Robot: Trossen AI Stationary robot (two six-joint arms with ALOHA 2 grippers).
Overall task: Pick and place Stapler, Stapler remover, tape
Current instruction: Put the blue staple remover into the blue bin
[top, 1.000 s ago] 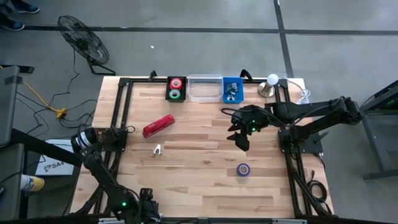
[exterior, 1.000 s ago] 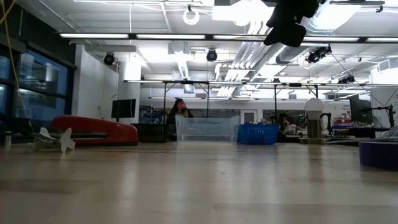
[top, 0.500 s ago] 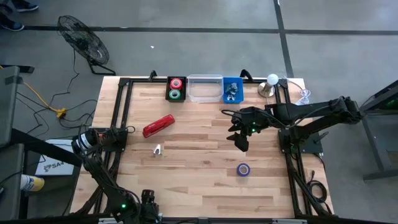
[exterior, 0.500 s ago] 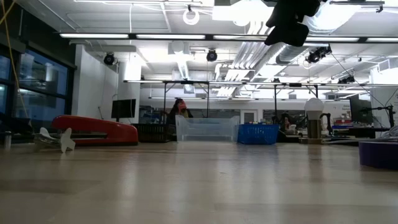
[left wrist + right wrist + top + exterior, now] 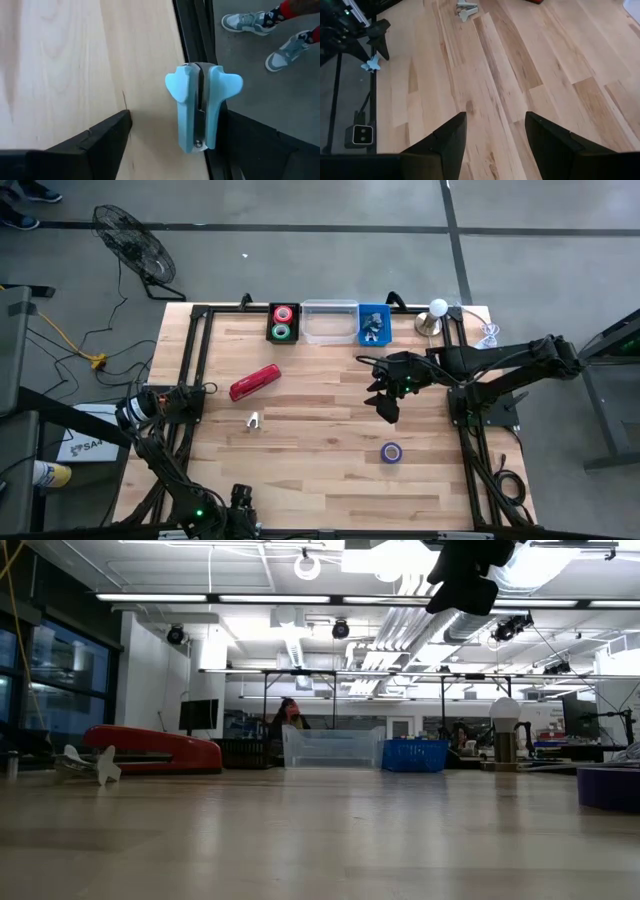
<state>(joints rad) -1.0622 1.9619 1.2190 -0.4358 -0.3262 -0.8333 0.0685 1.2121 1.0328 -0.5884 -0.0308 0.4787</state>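
Note:
At the table's near edge, left of the middle, my left gripper [image 5: 198, 392] points down, open. Its fingers stand on either side of a light-blue staple remover [image 5: 200, 107], which lies on the black frame rail there. The red stapler [image 5: 255, 382] lies flat on the table's left half. A white staple remover [image 5: 254, 420] sits just nearer than it. A purple tape roll [image 5: 391, 452] lies flat toward the right. My right gripper [image 5: 388, 405] hovers high over the middle right, open and empty [image 5: 496, 117]. My left gripper has one finger [image 5: 250, 140] close against the light-blue remover's side, and I cannot tell whether it touches. The other finger [image 5: 105, 137] stands clearly apart from it. The remover lies along the fingers, on the rail.
Along the far edge stand a black tray [image 5: 283, 322] with a red and a green tape roll, a clear bin [image 5: 329, 322] and a blue bin [image 5: 374, 325]. A small lamp [image 5: 435, 315] is at the far right. Black frame rails [image 5: 195, 350] run along the table's sides.
My left arm has sunk slightly at the table's near edge, and its wrist has turned a little. The stapler, the white remover and the tape have stayed where they were.

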